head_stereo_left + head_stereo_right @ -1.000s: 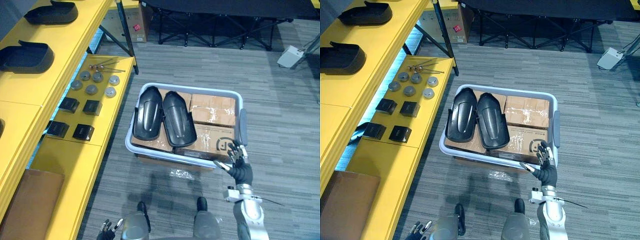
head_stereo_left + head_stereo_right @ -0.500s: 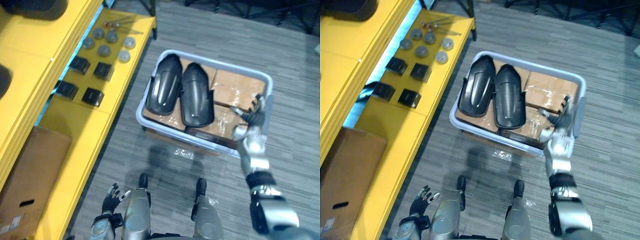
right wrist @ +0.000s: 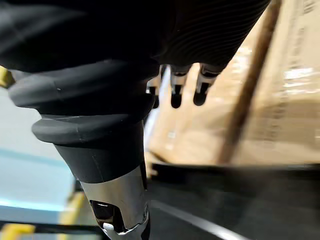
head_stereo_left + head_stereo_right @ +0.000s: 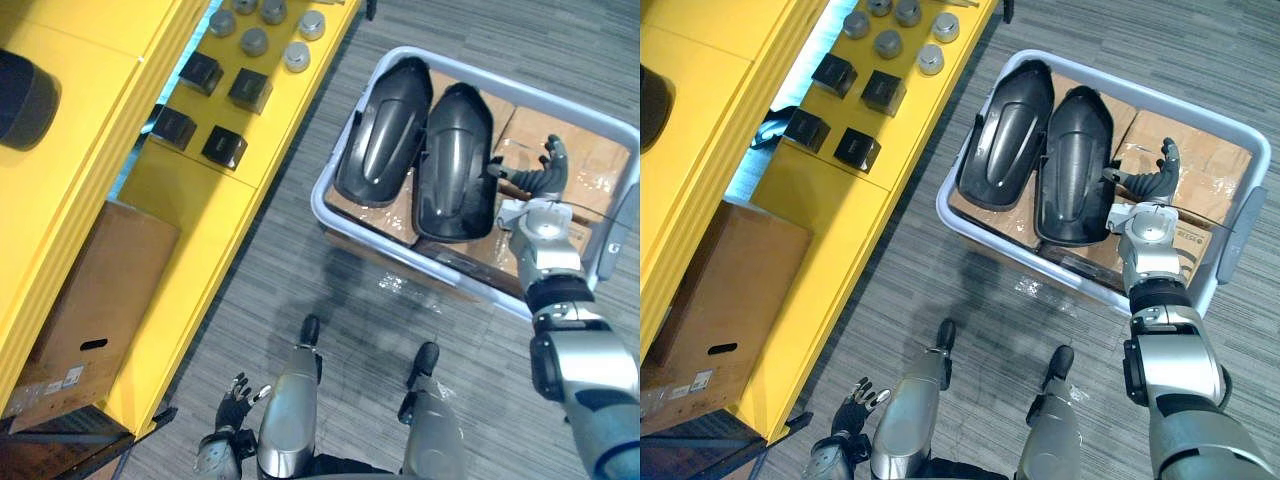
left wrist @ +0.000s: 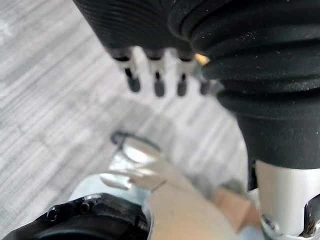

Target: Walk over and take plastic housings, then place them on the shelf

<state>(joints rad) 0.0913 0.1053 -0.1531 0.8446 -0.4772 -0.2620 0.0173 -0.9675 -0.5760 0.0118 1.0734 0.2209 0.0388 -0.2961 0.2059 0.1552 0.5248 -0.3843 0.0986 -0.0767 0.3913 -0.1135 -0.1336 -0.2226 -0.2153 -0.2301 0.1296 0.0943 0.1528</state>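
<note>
**Right hand open over the bin, housings still inside**

The left hand [image 4: 235, 393] hangs low, its fingers loosely spread and holding nothing. The right hand [image 4: 536, 180] reaches over the pale bin [image 4: 320, 197] with fingers splayed. Its thumb is just beside the nearer of two plastic housings [image 4: 455, 160], which lie side by side on cardboard boxes [image 4: 590, 165]; whether they touch is unclear. A dark shape on the yellow shelf [image 4: 190, 200] is cut off. The floor [image 4: 560, 40] is grey carpet.

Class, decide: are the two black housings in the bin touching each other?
Unclear. The right eye view shows the left housing and the right housing lying side by side, their long edges close at the top, with a gap widening toward the bottom.
</note>
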